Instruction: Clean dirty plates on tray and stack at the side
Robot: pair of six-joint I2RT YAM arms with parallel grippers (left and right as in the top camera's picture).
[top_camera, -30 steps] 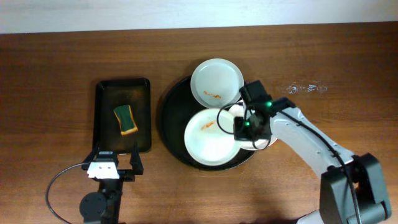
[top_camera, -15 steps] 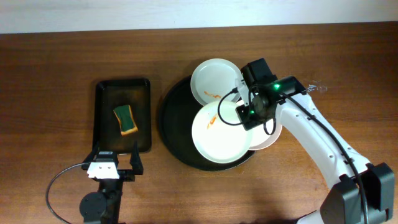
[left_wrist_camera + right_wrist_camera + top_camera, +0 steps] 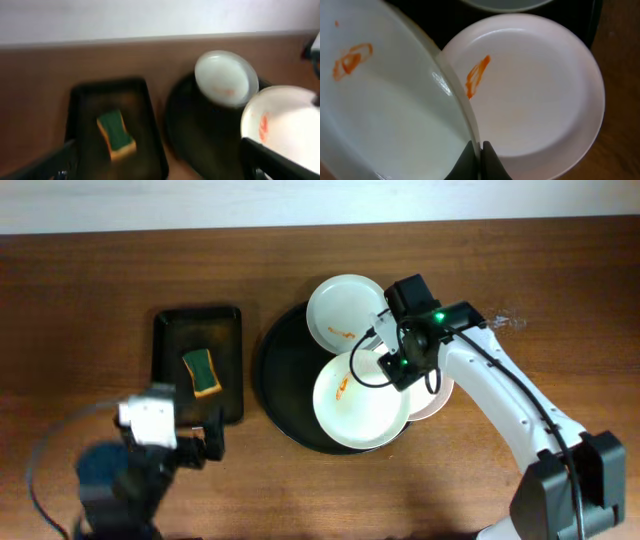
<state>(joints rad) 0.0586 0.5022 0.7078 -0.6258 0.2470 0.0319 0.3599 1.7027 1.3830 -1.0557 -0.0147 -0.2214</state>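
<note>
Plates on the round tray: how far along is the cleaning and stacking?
Done: nothing; no plate is stacked aside, and all three show orange smears. In hand: the right gripper pinches the rim of the middle plate, above the lower plate. To do: wipe and stack all three, the far plate included; the sponge lies unheld.

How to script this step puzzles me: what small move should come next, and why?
Probably bring the left gripper, open, down onto the sponge in the rectangular tray and close on it. The right gripper is clamped on the rim of a plate with an orange smear, above the round tray, and nothing holds the sponge.
</note>
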